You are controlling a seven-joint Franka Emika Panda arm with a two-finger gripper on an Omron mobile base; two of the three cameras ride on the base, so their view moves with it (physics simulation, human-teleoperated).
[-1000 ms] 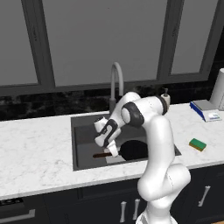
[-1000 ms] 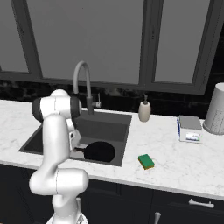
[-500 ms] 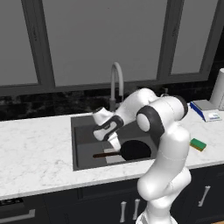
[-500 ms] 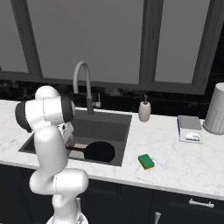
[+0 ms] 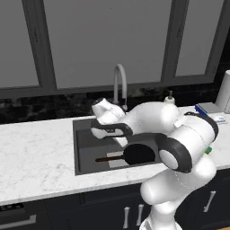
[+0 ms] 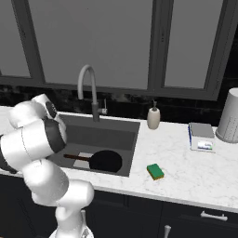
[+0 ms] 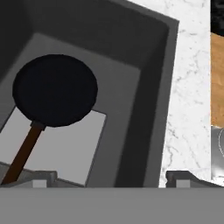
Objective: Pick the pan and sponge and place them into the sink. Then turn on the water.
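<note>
Pan: the round black pan (image 5: pixel 139 154) (image 6: pixel 106 161) (image 7: pixel 55 90) lies flat on the floor of the sink, its dark brown handle (image 7: pixel 24 151) stretched across the lighter grey square (image 7: pixel 65 148) at the bottom.
Pan, free or held: nothing grips it; in the hand view it lies alone, well below the finger tips.
Sponge: the green-topped sponge (image 6: pixel 155 171) with its yellow layer sits on the white marble bench (image 6: pixel 186 174), to the right of the sink and apart from its rim. In the left base view only a sliver of green shows behind the arm.
Sink: the dark grey basin (image 5: pixel 85 148) (image 6: pixel 125 139) (image 7: pixel 148 113) is set in the marble, with the pan inside it.
Faucet: the tall curved grey gooseneck (image 5: pixel 119 83) (image 6: pixel 89 88) stands behind the basin; no stream falls from it.
Fingers: the gripper (image 7: pixel 109 177) hangs over the sink with its fingers (image 7: pixel 43 177) spread wide apart and nothing between them.
Arm: the white arm reaches over the basin from the front, its hand above the left half in the left base view.
Further out: a small soap bottle (image 6: pixel 153 118) stands on the bench behind the sponge; a blue-and-white flat box (image 6: pixel 201 137) lies further right, beside a grey canister (image 6: pixel 229 116).
</note>
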